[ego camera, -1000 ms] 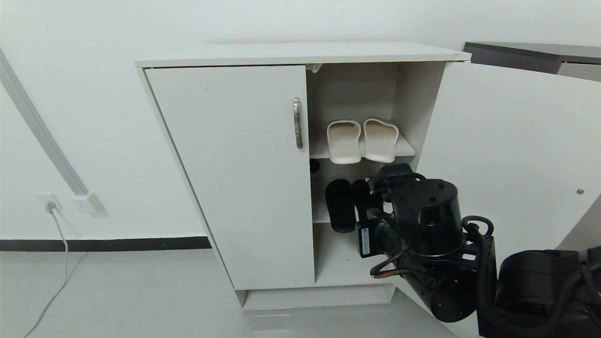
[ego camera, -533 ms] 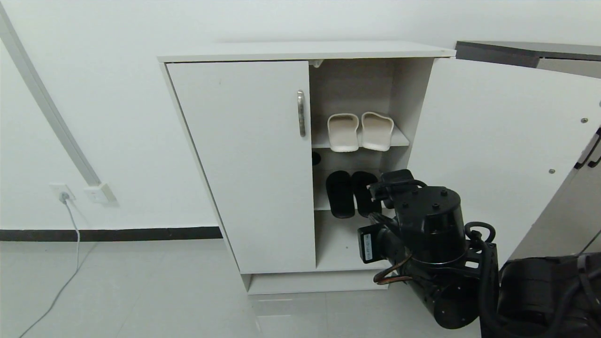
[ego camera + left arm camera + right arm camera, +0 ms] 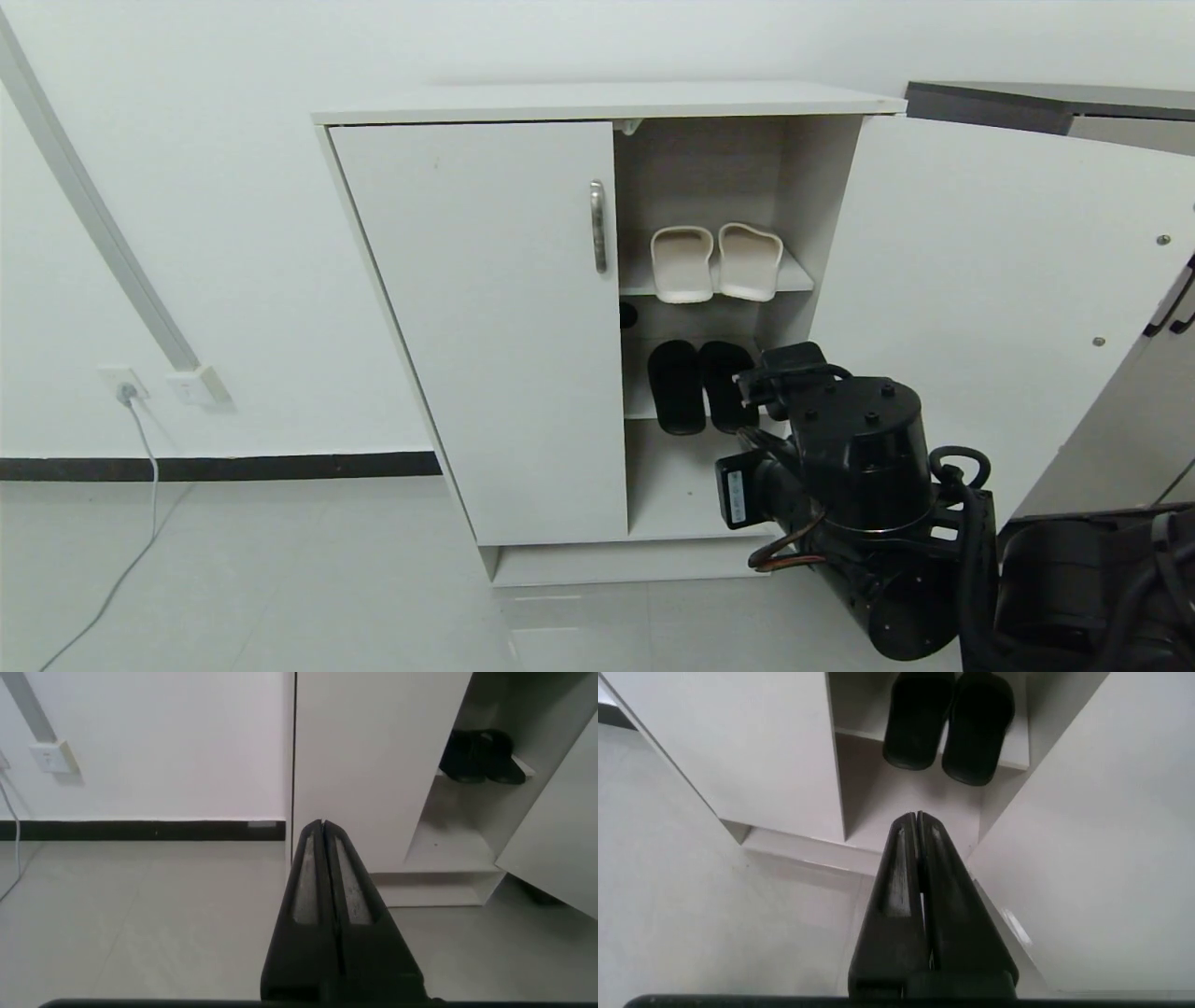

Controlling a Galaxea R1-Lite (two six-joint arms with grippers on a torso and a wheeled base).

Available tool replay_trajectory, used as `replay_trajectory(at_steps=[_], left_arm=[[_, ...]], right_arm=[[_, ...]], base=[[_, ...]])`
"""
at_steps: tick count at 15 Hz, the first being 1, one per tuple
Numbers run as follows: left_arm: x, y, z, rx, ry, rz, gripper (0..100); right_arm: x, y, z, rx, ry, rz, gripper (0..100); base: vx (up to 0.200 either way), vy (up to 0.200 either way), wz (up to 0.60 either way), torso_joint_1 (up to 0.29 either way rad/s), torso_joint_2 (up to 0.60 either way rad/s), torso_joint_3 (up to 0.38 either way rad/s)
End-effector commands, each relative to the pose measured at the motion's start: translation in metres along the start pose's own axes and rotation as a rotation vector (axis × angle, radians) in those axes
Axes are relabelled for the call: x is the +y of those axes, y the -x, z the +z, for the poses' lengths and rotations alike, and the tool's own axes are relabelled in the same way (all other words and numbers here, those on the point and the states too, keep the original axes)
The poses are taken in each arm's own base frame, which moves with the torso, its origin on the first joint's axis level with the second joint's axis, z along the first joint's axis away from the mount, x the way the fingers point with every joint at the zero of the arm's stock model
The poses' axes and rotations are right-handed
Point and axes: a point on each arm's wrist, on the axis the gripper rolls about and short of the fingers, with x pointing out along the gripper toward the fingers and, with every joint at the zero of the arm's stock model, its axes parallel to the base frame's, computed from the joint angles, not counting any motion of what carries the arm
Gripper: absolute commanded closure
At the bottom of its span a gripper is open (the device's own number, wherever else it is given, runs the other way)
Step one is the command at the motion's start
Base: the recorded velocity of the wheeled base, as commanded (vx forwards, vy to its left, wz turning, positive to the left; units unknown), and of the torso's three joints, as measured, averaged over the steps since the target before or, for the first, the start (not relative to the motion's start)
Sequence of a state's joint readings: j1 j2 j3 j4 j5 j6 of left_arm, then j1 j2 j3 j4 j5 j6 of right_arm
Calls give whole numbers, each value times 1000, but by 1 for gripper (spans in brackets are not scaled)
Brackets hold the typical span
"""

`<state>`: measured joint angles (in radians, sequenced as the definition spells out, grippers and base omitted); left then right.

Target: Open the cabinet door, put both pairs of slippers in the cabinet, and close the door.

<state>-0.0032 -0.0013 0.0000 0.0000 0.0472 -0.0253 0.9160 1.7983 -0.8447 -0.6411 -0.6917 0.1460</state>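
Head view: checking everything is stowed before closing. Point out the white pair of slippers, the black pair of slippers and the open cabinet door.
White pair of slippers [image 3: 682,266], head view, left slipper's insole.
Black pair of slippers [image 3: 676,387], head view, left slipper's insole.
Open white cabinet door [image 3: 990,280], head view, bare inner face.

Quick count: one cabinet [image 3: 597,98] with two doors, a shut door [image 3: 485,327] and an open door [image 3: 990,280], one metal handle [image 3: 597,227]. Four slippers total: two white slippers [image 3: 716,263], two black slippers [image 3: 700,385]. Two pincers, left pincer [image 3: 320,826] and right pincer [image 3: 917,819]. One wall socket [image 3: 119,385], one cord [image 3: 121,551].
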Motion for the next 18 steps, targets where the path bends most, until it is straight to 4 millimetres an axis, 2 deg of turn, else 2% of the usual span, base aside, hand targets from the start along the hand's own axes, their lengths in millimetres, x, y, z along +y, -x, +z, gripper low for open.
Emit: replay_trajectory(at_steps=[1, 8, 11, 18], left_arm=[[0, 0, 0, 1, 1, 0, 100], [0, 0, 0, 1, 1, 0, 100], [0, 0, 0, 1, 1, 0, 100], [0, 0, 0, 1, 1, 0, 100]], right_arm=[[1, 0, -1, 3, 3, 1, 100], [1, -1, -2, 5, 9, 0, 100], [1, 0, -1, 4, 8, 1, 100], [0, 0, -1, 3, 7, 1, 100]], base=[[0, 0, 0, 0, 0, 0], [0, 0, 0, 0, -13, -14], [0, 0, 0, 12, -173, -308], [0, 0, 0, 76, -494, -359]])
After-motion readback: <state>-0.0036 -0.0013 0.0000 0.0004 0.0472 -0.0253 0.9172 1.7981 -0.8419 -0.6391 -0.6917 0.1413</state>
